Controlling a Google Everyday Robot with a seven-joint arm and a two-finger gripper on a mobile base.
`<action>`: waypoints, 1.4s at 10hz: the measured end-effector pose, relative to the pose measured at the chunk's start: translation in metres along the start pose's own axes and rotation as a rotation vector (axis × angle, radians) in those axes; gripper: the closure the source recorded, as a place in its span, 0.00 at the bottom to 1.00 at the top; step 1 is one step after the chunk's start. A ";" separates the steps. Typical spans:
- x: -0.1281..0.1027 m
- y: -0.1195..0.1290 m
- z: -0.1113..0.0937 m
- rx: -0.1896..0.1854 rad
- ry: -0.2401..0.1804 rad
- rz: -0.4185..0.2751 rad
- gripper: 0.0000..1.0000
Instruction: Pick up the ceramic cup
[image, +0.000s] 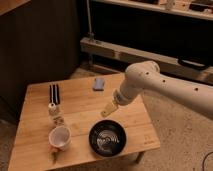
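We see small white round ceramic cup (60, 137) upright at front-left of wooden table (80, 107), just left of black ridged bowl (107, 139). Gripper (107, 111) hovers behind bowl, fingers pressed together, empty.

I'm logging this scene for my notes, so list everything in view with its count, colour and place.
small round ceramic cup: one, white, table's front left.
round ridged bowl: one, black, front edge, right of the cup.
small narrow bottle-like item: one, white, just behind the cup.
flat striped object: one, black, table's back left.
small flat rectangular object: one, blue-grey, table's back middle.
low wooden table: one, light brown, centre of view.
robot arm: one, white, reaching in from the right.
end effector: one, pale, over the table behind the bowl.
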 end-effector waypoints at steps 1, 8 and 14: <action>0.000 0.000 0.000 0.002 0.001 -0.001 0.20; 0.016 0.113 -0.018 0.116 0.008 -0.069 0.20; -0.036 0.204 0.003 0.047 0.003 -0.190 0.20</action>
